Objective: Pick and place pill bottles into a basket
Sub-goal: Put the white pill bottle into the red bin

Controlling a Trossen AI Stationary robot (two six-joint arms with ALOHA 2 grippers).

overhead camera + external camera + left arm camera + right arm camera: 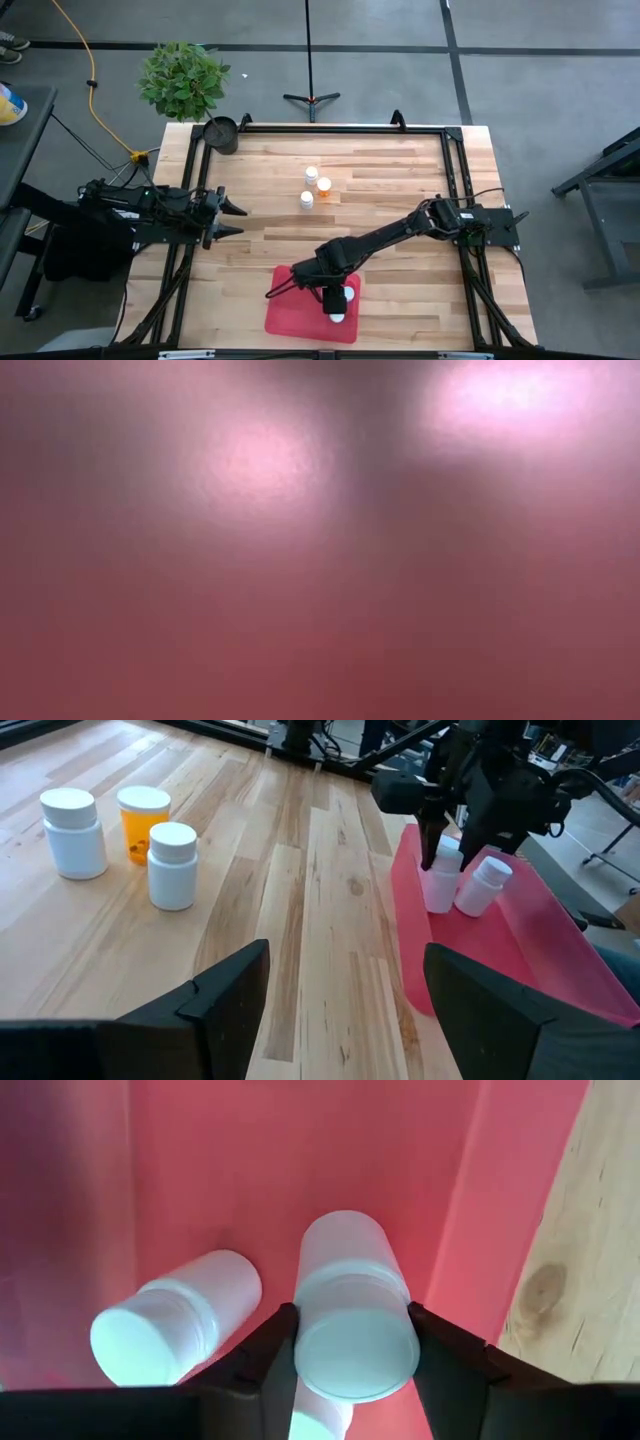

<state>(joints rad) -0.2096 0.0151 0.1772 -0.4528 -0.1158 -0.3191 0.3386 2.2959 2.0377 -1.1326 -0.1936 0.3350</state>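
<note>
The red basket (300, 310) lies at the table's near edge. My right gripper (337, 300) is over it, letting go of a white pill bottle (353, 1305). A second white bottle (175, 1325) lies on its side in the basket beside it. Three bottles stand upright on the wood at mid table: two white (72, 832) (172, 865) and one orange with a white cap (143, 820). My left gripper (235, 218) waits open at the table's left side, and it touches nothing. My right gripper has the white bottle at its cap end (355, 1342) between its two fingers, one on each side. The fingers come from above, pointing down. The bottle is upright inside the basket (438, 885); whether its base touches the floor cannot be told.
A small dark pot (221, 133) with a green plant (183, 78) stands at the far left corner. A black frame (330, 130) runs along the table's edges. The low view shows only a red blur.
</note>
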